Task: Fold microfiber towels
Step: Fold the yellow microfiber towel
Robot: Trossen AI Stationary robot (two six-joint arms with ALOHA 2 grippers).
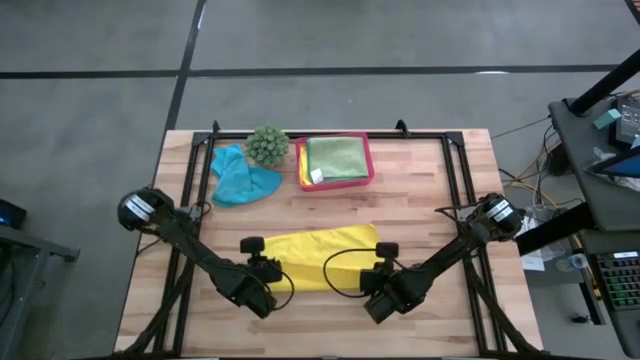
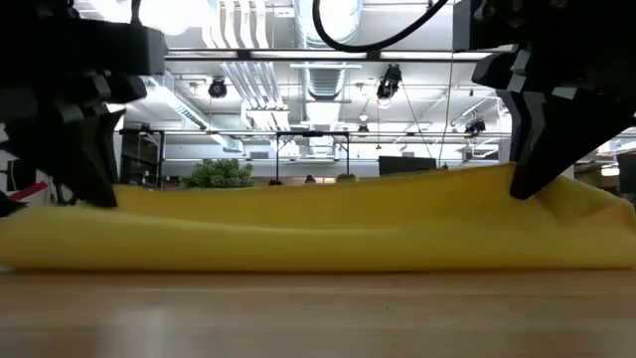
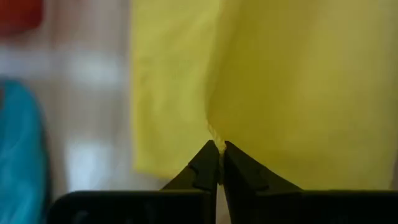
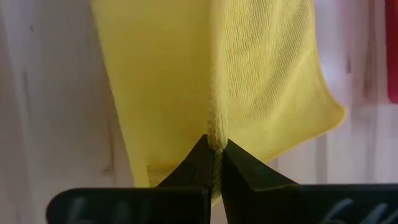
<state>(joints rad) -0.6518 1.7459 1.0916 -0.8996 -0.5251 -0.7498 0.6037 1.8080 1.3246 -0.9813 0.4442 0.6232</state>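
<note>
**Both grippers pinched on the yellow towel's near edge, fold about to be carried over**

Table [image 1: 430,200]: wooden top; the yellow towel [image 1: 318,257] lies spread across the near middle, between the two arms. Far side holds a pink tray [image 1: 371,160] with a green towel [image 1: 336,157] folded in it and a strip of yellow showing at the tray's left, a crumpled teal towel [image 1: 240,176] to its left, and a small spiky green plant [image 1: 267,145] between them.

Left gripper [image 3: 217,149]: fingers clenched on a ridge of yellow cloth at the towel's left near edge. Right gripper [image 4: 215,142]: fingers clenched on a bunched seam at the right near edge.

Judgement on the step: lift both edges together and level, then carry them away from the arms so that the near edge lands square on the far edge. Uneven height would likely skew the fold. The right pinch looks thin, so a slow lift seems prudent.

Hard to make out:
- whether each pinch takes one layer or two; the wrist views show only a ridge
- the towel's near corners, covered by the arms from above
- an orange towel: none seen
- the left wrist view's background, too blurred to read beyond teal and red patches
</note>
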